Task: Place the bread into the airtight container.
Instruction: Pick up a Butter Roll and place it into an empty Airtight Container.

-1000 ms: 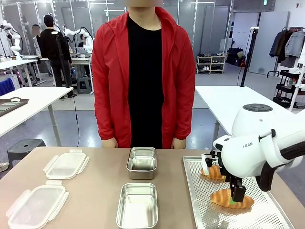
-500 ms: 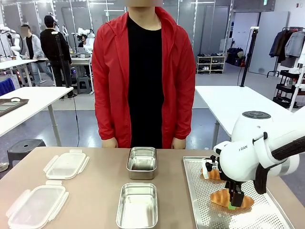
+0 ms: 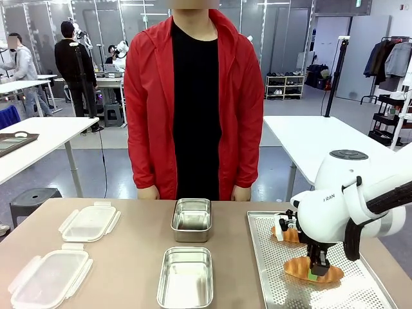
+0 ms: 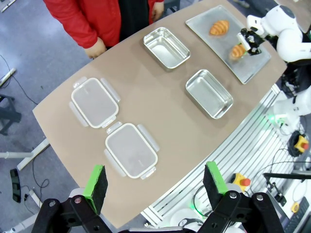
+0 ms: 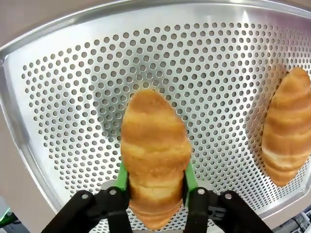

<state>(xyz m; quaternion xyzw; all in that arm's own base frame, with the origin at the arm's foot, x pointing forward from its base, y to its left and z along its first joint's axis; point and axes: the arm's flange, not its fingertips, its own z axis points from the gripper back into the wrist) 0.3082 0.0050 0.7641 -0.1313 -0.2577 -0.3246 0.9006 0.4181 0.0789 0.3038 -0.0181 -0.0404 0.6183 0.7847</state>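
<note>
Presently: task at the pick-up stage, nothing packed.

1. Near golden-brown croissant. It lies on the perforated silver metal tray at the right of the tan table. It appears to rest on the tray, not lifted, as far as can be judged.
2. Right pincer. Black with green pads, closed in to the width of the near golden-brown croissant, one pad against each flank.
3. Far golden-brown croissant. On the same tray at the far side, apart from the first and untouched.
4. Near rectangular stainless-steel container. At the table's centre, left of the tray, empty and uncovered.
5. Far rectangular stainless-steel container. Just beyond the near one, also empty and uncovered.
6. Far clear plastic clip lid and near clear plastic clip lid. Both lie flat at the left of the table, well apart from the containers.
7. Left pincer. Held high above the table on the lid side, jaws wide apart, holding nothing.
8. Person in a red jacket. Standing at the far edge with hands down by the table, touching nothing.

Outstanding, by judgement: lift the gripped croissant, carry it left to a container and release it. The second croissant and the lids probably follow.
</note>
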